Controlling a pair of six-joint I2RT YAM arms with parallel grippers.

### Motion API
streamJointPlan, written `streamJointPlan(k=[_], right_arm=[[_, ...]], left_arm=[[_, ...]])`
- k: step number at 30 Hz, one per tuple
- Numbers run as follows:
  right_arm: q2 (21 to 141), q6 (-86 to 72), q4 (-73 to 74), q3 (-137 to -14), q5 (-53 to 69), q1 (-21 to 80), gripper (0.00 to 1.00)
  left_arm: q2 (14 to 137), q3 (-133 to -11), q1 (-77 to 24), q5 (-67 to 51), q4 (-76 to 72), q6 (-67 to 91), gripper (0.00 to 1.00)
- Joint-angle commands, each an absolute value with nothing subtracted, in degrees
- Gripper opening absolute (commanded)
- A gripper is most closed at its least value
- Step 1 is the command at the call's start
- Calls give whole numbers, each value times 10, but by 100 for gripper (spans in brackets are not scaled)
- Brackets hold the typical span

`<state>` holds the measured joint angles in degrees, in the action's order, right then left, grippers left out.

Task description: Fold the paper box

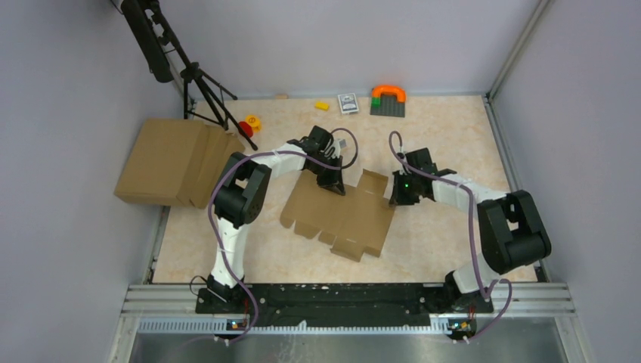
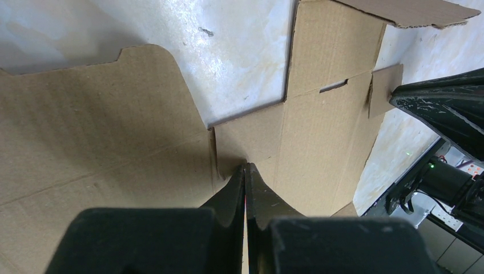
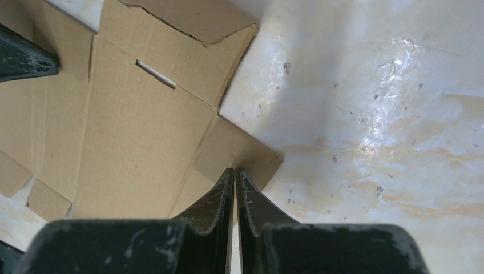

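I am looking at the box [image 1: 340, 215] lying opened out flat in the middle of the table [image 1: 453, 144], between my two arms. No wall is standing yet, so I am judging the folding as barely begun. Its long axis is running left to right, with the right end lying a little nearer to me than the left end. The left gripper [image 1: 335, 187] is sitting on the far edge with its fingers shut tight and nothing showing between them, the tips pressing down where the big left panel is meeting the narrower strip. The right gripper [image 1: 394, 199] is closed as well, its tips resting on the small tab [image 3: 240, 149] at the right end, and I am not seeing any card pinched between them. So the sheet is stretching left and near from the right gripper, and spreading near of the left one to both sides. What I am weighing is the far flap [image 1: 372, 181]. It is sticking out between the two grippers, its crease running along the long axis and its outer end seeming to lift slightly. The right gripper is looking the nearer, so I am thinking of pinning the sheet with the left and working that flap from the right.
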<state>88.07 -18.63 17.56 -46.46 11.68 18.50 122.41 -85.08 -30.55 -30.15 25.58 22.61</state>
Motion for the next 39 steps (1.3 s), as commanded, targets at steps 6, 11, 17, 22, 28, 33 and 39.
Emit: streamJointPlan(k=[6,11,17,22,28,33,39], right_arm=[[951,-186,174,-462,47,193,1],[925,-185,181,-454,28,197,1],[924,-177,193,-469,24,204,1],[937,-176,200,-486,19,210,1],[946,-175,195,-490,25,210,0],[947,-174,194,-486,25,210,0],[941,-174,193,-484,28,210,0]], left_arm=[[1237,-853,-309,-242,267,211,0],[1225,-860,-311,-232,285,210,0],[1154,-871,-312,-198,306,202,0],[1129,-901,-313,-194,323,199,3],[1125,-917,-312,-206,266,195,17],[1173,-963,-312,-213,254,195,35],[1250,-1020,-316,-241,301,195,26]])
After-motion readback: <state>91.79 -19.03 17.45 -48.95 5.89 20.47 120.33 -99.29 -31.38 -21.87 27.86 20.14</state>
